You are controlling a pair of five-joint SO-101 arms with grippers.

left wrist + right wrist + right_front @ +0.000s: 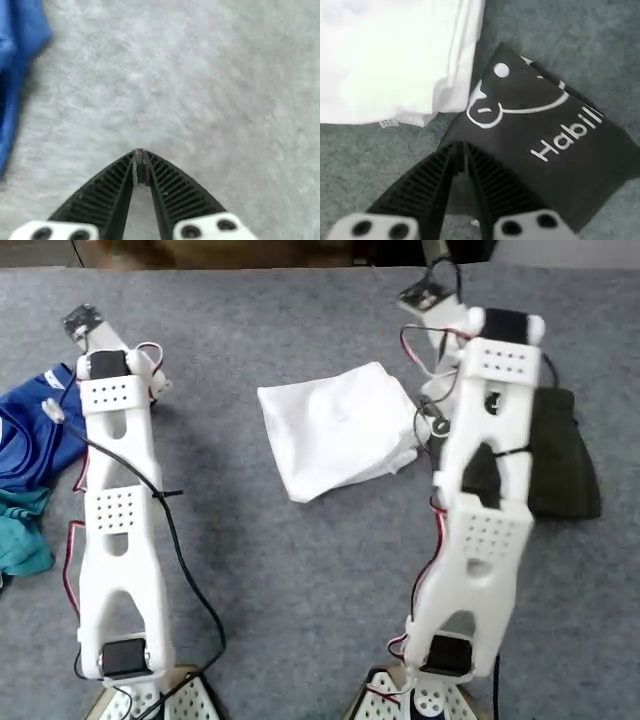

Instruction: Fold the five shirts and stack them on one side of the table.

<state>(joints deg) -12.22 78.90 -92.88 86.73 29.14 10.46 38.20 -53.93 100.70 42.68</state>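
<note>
1. Your left gripper (139,167): the fingers are clenched, tips pressed together, with nothing between them. It sits over the bare grey table (210,75).
2. The blue shirt (12,60) lies off to one side of that gripper and doesn't touch it. In the high view it's crumpled at the table's left edge, just beside your left arm (115,510).
3. The teal shirt (22,535) is bunched up against the blue one, on the side toward the arm bases. It's also at the left edge and partly cut off by the frame. It isn't folded.
4. Your right gripper (461,157): the fingers are clenched here too, tips meeting, and you can see no cloth pinched between them. It sits over the near edge of the black shirt (545,145).
5. The black shirt is folded flat with its white print facing up. In the high view it's on the table's right side, partly under your right arm (490,530).
6. The white shirt (335,430) is folded into a rough rectangle, slightly skewed. It's near the table's middle, between the two arms and closer to the right one.
7. In the right wrist view, the white shirt's corner meets the black shirt's edge. They touch side by side and are not stacked.
</note>
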